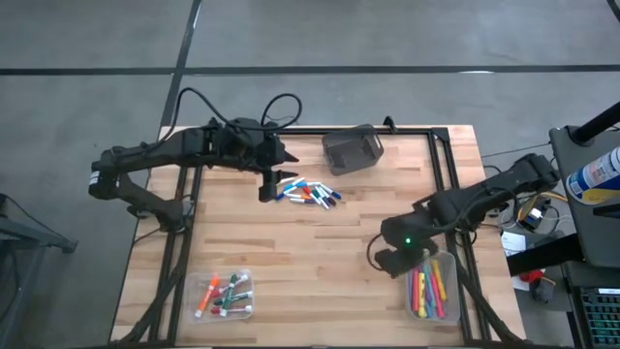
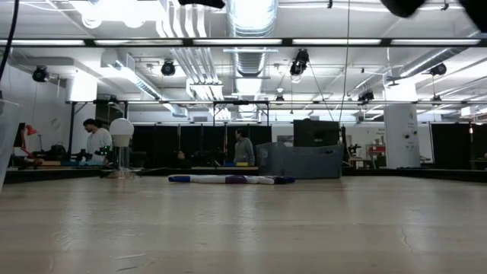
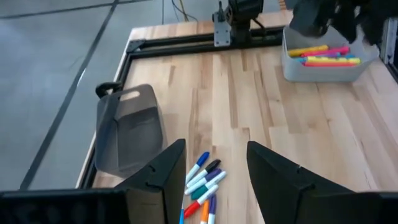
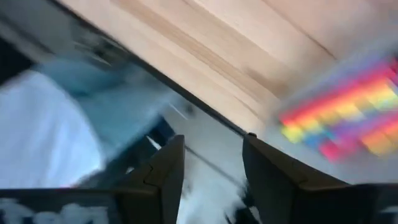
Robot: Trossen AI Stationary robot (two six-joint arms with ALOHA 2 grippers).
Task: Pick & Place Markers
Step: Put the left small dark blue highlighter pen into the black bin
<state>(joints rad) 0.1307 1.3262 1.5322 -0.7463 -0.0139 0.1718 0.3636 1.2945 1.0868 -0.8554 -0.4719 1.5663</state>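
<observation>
The left gripper (image 1: pixel 274 184), fingers spread and empty, hovers over the loose markers (image 1: pixel 310 192) at the table's middle, while the right gripper (image 4: pixel 211 180), fingers apart and empty, hangs beside the right tray (image 1: pixel 432 291); closing carelessly could scatter the tight pile.

Both arms are black throughout, built of chunky, rounded segments joined at bulky joints. The left arm (image 1: pixel 184 155) carries loose black cables that loop in arcs above its wrist housing. The right arm (image 1: pixel 475 204) has a small green light glowing on the housing near its wrist, and coloured wires bunch near its base. Each gripper ends in two flat, wedge-shaped black fingers with angular edges and a matte finish, as the left gripper (image 3: pixel 214 180) and the right gripper (image 4: pixel 211 180) show up close.
</observation>
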